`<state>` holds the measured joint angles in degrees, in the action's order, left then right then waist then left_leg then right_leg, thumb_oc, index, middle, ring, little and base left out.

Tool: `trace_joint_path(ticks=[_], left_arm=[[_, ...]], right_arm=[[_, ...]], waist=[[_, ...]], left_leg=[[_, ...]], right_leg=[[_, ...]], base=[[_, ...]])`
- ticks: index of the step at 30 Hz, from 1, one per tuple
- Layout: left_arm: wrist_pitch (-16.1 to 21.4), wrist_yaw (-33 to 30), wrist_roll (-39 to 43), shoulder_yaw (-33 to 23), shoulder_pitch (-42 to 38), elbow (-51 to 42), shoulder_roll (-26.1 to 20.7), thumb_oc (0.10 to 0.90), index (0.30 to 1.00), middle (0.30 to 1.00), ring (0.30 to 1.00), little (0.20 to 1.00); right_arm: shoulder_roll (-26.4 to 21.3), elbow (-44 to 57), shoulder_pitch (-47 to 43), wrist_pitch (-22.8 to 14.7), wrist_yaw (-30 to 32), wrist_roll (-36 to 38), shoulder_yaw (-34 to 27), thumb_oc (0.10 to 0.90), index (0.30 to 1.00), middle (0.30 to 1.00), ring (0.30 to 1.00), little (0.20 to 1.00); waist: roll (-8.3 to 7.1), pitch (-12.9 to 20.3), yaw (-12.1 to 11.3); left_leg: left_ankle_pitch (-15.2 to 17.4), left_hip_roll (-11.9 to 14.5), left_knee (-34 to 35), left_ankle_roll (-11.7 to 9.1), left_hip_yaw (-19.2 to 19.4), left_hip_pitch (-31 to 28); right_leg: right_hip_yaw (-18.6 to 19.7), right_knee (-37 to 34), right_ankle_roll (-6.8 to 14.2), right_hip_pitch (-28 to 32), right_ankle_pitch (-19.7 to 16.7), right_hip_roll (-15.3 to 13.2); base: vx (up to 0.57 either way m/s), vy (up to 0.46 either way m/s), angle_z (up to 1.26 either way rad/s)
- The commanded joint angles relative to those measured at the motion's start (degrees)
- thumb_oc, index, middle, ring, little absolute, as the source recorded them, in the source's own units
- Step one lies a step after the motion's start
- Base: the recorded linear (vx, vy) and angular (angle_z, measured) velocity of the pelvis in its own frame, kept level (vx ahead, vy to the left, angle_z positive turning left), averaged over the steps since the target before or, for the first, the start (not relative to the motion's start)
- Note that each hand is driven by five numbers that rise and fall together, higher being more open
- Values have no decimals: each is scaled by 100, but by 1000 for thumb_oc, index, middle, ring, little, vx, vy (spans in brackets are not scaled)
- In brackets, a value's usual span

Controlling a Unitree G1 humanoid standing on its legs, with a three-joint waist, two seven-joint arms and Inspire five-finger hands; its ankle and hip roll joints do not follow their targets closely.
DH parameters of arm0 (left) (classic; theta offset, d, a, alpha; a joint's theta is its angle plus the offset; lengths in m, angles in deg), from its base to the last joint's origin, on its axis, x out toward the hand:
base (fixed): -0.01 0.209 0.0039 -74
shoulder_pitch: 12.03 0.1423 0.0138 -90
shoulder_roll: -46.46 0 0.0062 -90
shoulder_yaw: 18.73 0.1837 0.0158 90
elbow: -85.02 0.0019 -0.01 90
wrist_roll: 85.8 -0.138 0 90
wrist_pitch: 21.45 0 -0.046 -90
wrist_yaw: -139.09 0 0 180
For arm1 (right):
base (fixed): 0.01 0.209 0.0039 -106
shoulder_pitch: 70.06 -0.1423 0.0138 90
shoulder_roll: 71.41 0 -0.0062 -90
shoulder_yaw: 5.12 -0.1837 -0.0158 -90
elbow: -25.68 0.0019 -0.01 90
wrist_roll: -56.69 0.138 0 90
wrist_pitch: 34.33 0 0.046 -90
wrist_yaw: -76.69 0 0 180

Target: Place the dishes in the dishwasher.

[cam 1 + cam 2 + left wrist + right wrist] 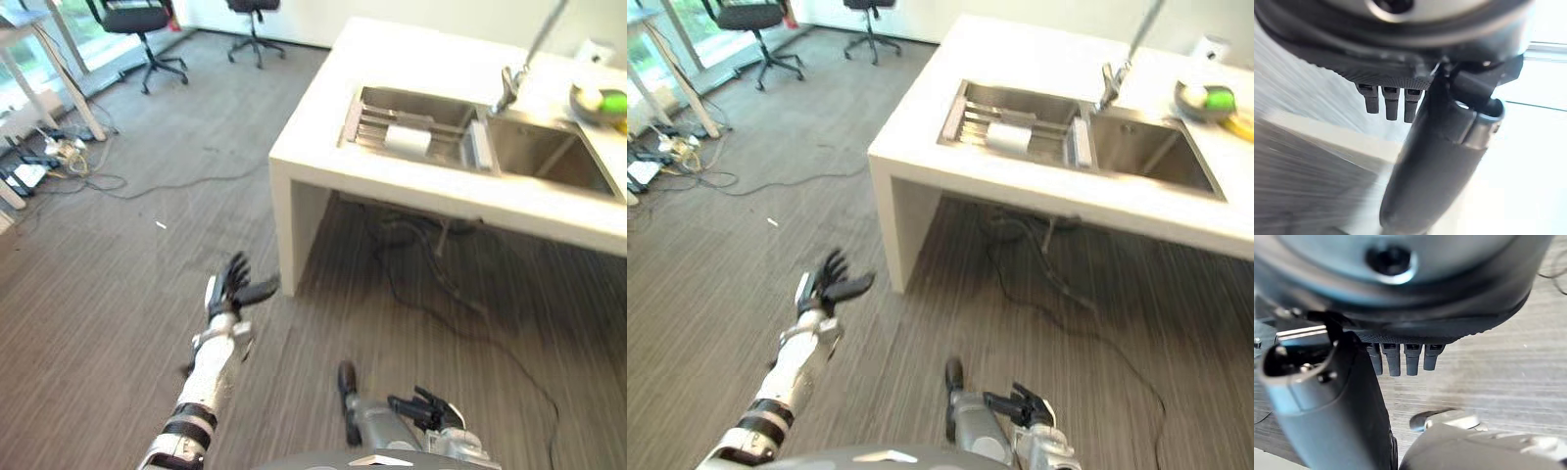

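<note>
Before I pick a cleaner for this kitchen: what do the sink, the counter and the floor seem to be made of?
The sink looks like brushed stainless steel: grey metal with a dull sheen. The counter looks like a smooth white slab, maybe laminate or solid surface; no grain or seams show. The floor looks like grey-brown carpet or vinyl with fine stripes; which one is unclear.

We see open floor [147,255] around both hands; the white counter [411,186] stands ahead, cables [441,284] lying beneath it.
</note>
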<state>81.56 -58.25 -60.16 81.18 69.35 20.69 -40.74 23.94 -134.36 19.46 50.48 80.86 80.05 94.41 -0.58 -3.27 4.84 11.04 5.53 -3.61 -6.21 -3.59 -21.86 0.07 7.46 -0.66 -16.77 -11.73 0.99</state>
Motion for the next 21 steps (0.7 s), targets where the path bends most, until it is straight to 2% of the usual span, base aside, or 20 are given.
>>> trace_joint_path(ticks=[1,2,3,5,6,7,8,9,10,11,12,13,14,15,17,19,21], left_arm=[[919,-559,-1284,-549,-894,-1432,-707,800,900,900,900,900],[919,-559,-1284,-549,-894,-1432,-707,800,900,900,900,900],[1034,-639,-1542,-723,-1069,-2041,-850,800,900,900,900,900],[1034,-639,-1542,-723,-1069,-2041,-850,800,900,900,900,900],[1122,-722,-1770,-860,-1067,-2414,-904,800,900,900,900,900],[1122,-722,-1770,-860,-1067,-2414,-904,800,900,900,900,900],[1240,-754,-1831,-999,-1162,-3002,-805,800,900,900,900,900],[1254,-708,-1841,-880,-1210,-3177,-708,800,900,900,900,900],[1201,-631,-1920,-795,-1176,-3304,-734,800,900,900,900,900],[1201,-631,-1920,-795,-1176,-3304,-734,800,900,900,900,900],[1188,-559,-2115,-741,-1065,-3402,-856,800,900,900,900,900],[1188,-559,-2115,-741,-1065,-3402,-856,800,900,900,900,900],[1135,-198,-2158,-532,-870,-3625,-1055,800,900,900,900,900],[1093,-90,-2166,-441,-871,-3573,-1148,800,900,900,900,900],[1098,-88,-2162,-436,-878,-3562,-1153,800,900,900,900,900],[941,549,-1955,-34,-861,-3716,-1426,800,900,900,900,900],[885,782,-1799,97,-854,-3756,-1453,800,900,900,900,900]], right_arm=[[-118,22,61,-147,-49,-308,320,800,900,900,900,900],[-118,22,61,-147,-49,-308,320,800,900,900,900,900],[-161,44,-7,-193,-119,-323,392,800,900,900,900,900],[-161,44,-7,-193,-119,-323,392,800,900,900,900,900],[-213,39,-76,-205,-116,-359,427,800,900,900,900,900],[-213,39,-76,-205,-116,-359,427,800,900,900,900,900],[-323,148,-293,-234,-96,-419,541,800,900,900,900,900],[-367,161,-330,-234,-108,-465,596,800,900,900,900,900],[-347,132,-313,-233,-81,-511,579,800,900,900,900,900],[-347,132,-313,-233,-81,-511,579,800,900,900,900,900],[-315,76,-309,-197,-81,-583,569,800,900,900,900,900],[-315,76,-309,-197,-81,-583,569,800,900,900,900,900],[-267,81,-203,-186,-162,-761,654,800,900,900,900,900],[-263,90,-201,-188,-176,-773,660,800,900,900,900,900],[-259,91,-199,-188,-176,-773,658,800,900,900,900,900],[-185,186,-155,-184,-217,-785,588,800,900,900,900,900],[-185,184,-115,-175,-226,-745,522,800,900,900,900,900]], waist=[[-143,104,143],[-143,104,143],[-227,95,105],[-227,95,105],[-278,32,30],[-278,32,30],[-453,-168,-209],[-466,-240,-355],[-430,-244,-446],[-430,-244,-446],[-340,-219,-491],[-340,-219,-491],[-297,-195,-502],[-292,-173,-478],[-295,-180,-490],[-297,-12,-375],[-281,29,-328]], left_leg=[[-715,-528,-4,21,27,726],[-715,-528,-4,21,27,726],[-1376,-377,-1227,-327,256,1105],[-1376,-377,-1227,-327,256,1105],[-1549,-356,-1803,-418,238,1379],[-1549,-356,-1803,-418,238,1379],[-1584,-412,-2708,-329,341,1983],[-1295,-513,-2277,-162,631,2436],[-1154,-641,-1958,-48,697,2543],[-1154,-641,-1958,-48,697,2543],[-1062,-787,-1396,68,665,2526],[-1062,-787,-1396,68,665,2526],[-1077,-852,-1057,75,580,2232],[-940,-867,-882,127,553,2154],[-944,-868,-853,131,561,2125],[-706,-952,36,384,528,1708],[-762,-945,220,399,549,1638]], right_leg=[[6,-1106,838,890,154,-148],[6,-1106,838,890,154,-148],[-49,-1191,681,1306,334,-169],[-49,-1191,681,1306,334,-169],[-55,-1232,602,1492,447,-162],[-55,-1232,602,1492,447,-162],[74,-1246,469,1857,644,-239],[127,-1246,472,2019,716,-228],[210,-1246,508,2085,754,-193],[210,-1246,508,2085,754,-193],[302,-1246,533,2114,768,-106],[302,-1246,533,2114,768,-106],[367,-1227,511,2207,810,-62],[399,-1216,513,2195,809,-46],[408,-1216,515,2207,814,-47],[473,-1129,611,2106,730,-25],[503,-1119,631,2077,725,-5]], base=[[217,-94,-41],[332,-186,-34],[228,-134,-7],[165,-99,8],[101,-64,23],[404,-202,40],[463,-176,8],[575,-167,-3],[273,-29,-20],[233,26,-55],[121,17,-45],[234,35,-82],[135,30,-49],[140,32,-63],[32,6,-35],[92,46,13],[49,54,-25]])
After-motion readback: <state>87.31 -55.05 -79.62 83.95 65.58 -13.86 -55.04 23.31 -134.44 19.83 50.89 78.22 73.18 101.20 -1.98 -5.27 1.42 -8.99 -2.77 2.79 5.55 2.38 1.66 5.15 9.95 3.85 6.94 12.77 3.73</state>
